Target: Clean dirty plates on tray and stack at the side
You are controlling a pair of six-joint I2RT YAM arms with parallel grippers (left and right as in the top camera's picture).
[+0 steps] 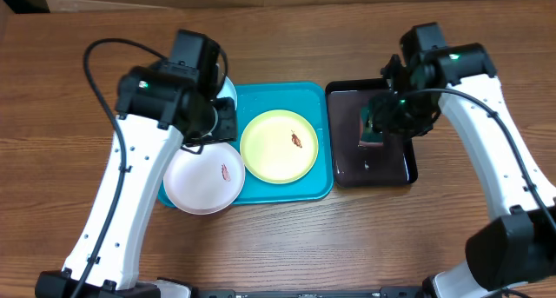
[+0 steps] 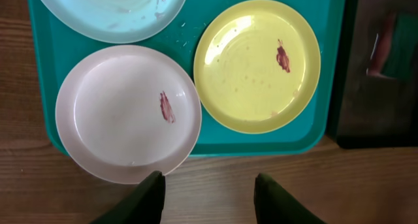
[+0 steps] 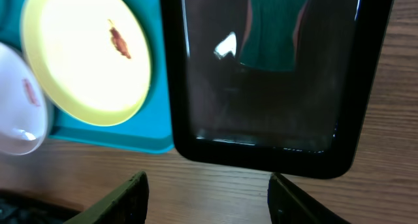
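The turquoise tray (image 1: 314, 187) lies mid-table. The yellow-green plate (image 1: 278, 146) sits on its right half with a brown-red smear. The white plate (image 1: 204, 181) sits at the tray's front left, overhanging the rim, also smeared. The light-blue plate (image 1: 228, 89) at the back left is mostly hidden under my left arm. In the left wrist view the white plate (image 2: 127, 113), yellow-green plate (image 2: 258, 64) and light-blue plate (image 2: 111, 12) all show. My left gripper (image 2: 209, 198) is open and empty, above the back edge of the white plate. My right gripper (image 3: 208, 198) is open and empty, high above the black tray's middle.
A smaller glossy black tray (image 1: 347, 172) stands right of the turquoise tray, touching it. A green pad-like thing (image 3: 268, 28) lies in it, also seen in the overhead view (image 1: 372, 131). Bare wooden table runs along the front and both sides.
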